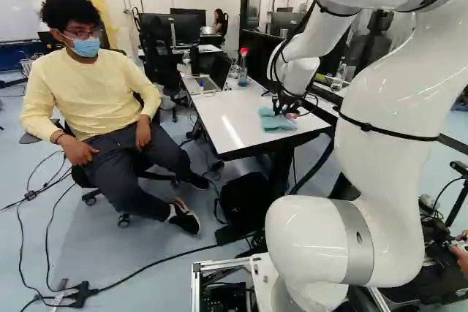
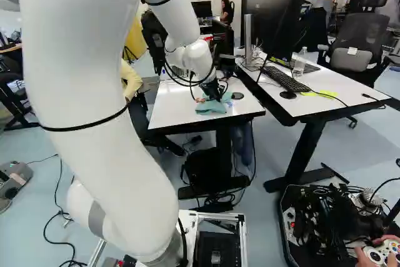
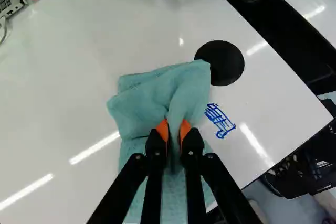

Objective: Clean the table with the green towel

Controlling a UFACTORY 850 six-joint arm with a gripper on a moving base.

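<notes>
Green towel (image 3: 142,106) pinched between fingers (image 2: 216,94); blue scribble (image 3: 220,121) beside it shows best in wrist view.

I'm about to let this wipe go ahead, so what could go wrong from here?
The jaws pinch only a fold of the green towel, so the loose cloth might bunch up or drag unevenly.
The blue scribble lies beside the towel, uncovered, so a stroke could miss it unless the path shifts that way.
The black disc sits right at the towel's corner; if it has a raised rim, the cloth might snag.
</notes>
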